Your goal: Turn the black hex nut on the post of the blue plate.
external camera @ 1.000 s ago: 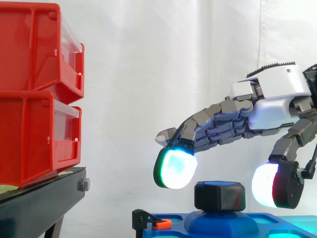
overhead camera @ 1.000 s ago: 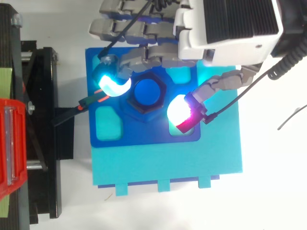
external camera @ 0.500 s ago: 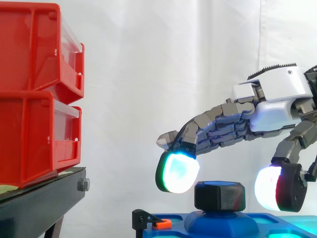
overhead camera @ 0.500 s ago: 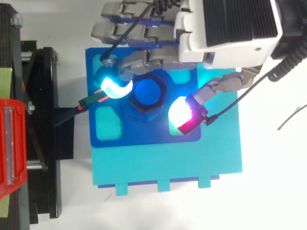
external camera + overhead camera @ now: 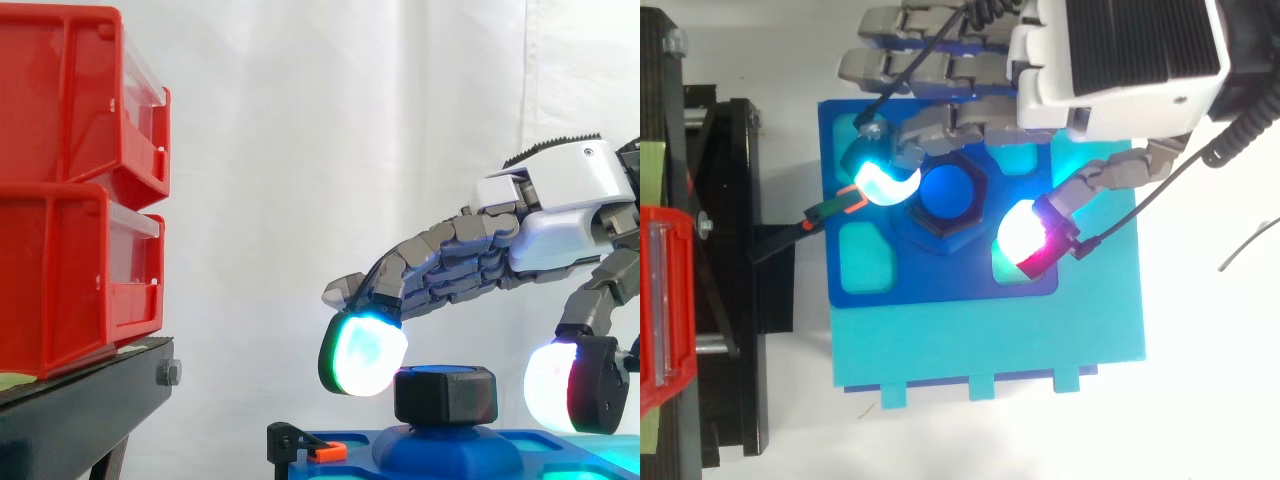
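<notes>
Fingers (image 5: pixel 362 355) spread astride the black hex nut (image 5: pixel 445 396), gripping nothing; close evenly onto opposite flats before twisting.

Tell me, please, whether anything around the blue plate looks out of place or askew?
Nothing stands out. The black nut sits level on the post of the blue plate, the open hand has a pad on each side of it, and the red bins are stacked neatly on their stand.
</notes>
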`<state>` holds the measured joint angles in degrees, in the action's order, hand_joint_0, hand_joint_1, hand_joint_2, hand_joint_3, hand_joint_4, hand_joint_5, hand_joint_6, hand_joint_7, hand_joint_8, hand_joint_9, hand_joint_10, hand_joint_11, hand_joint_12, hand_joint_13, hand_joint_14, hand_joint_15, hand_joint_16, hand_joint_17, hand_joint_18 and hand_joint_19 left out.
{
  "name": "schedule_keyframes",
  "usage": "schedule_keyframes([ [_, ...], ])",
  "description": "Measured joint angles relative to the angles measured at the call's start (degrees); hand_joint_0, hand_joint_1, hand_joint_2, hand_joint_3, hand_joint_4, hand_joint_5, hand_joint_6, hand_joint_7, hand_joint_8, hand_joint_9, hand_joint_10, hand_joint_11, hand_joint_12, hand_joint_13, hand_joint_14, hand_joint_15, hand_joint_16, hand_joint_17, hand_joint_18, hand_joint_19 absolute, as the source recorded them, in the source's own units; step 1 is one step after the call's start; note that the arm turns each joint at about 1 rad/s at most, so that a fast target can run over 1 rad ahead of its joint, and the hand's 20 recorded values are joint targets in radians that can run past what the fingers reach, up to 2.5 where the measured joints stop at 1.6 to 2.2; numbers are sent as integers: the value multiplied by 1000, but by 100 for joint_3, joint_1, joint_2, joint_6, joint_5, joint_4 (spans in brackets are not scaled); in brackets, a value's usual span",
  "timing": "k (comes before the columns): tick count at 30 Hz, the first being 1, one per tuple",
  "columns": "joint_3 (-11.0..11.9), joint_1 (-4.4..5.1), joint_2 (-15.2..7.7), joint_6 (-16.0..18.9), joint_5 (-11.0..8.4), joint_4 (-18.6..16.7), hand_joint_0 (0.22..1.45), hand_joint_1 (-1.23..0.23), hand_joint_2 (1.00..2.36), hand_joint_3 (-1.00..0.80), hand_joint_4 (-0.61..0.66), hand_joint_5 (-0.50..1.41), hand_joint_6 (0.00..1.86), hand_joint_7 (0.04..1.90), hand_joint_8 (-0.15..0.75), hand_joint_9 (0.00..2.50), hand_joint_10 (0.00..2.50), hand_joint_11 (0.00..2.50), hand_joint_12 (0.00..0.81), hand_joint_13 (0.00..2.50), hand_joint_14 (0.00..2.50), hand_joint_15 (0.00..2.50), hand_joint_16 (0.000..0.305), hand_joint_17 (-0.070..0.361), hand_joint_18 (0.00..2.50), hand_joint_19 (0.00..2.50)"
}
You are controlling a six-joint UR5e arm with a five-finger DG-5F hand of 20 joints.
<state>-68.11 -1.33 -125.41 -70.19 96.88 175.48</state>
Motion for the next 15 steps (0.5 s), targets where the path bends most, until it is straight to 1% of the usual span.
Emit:
schedule_keyframes([
  [7,0,-27,0,-6,31,6,500,-835,1000,-500,95,-298,502,699,121,0,0,0,286,0,0,0,39,87,0,71],
  [15,0,-72,6,-4,56,92,501,-822,1000,-500,100,-296,502,707,121,0,0,0,284,0,0,0,39,87,0,72],
])
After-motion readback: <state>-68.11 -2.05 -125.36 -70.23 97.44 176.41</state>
